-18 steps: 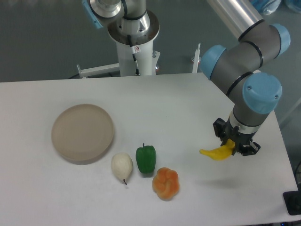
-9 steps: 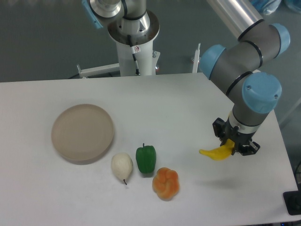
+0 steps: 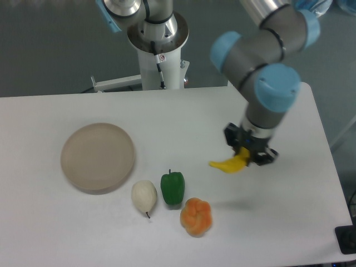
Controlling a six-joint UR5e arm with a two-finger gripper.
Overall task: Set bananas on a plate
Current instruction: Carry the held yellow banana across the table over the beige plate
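Nearest you on the white surface [image 3: 83, 233] sits the orange lobed pumpkin-like fruit [image 3: 196, 216], and just to its left and slightly farther stand the green pepper [image 3: 172, 187], upright with its stem up, and the whitish pear [image 3: 144, 196], its thin stem pointing toward you. The pear and pepper stand close side by side; you cannot tell whether they touch.

Look a little farther and to the right and you find the banana [image 3: 228, 164]: small, curved, smooth, bright yellow and toy-like, lying roughly level with its free tip pointing left. Its right end is clamped in the gripper [image 3: 250, 154], whose black fingers are closed on it. A faint shadow on the surface nearer and to the right suggests the banana is held above the surface and not resting on it. The grey arm with light-blue joint caps [image 3: 273, 86] rises from the gripper toward the far right.

On the left you see the plate [image 3: 98, 156], round, flat, matte beige with a thick rim, nothing on it. It lies well apart from the banana. The pepper and pear lie lower than the straight line between banana and plate, toward the near side.

At the far edge stands the arm's white base column [image 3: 161, 55].
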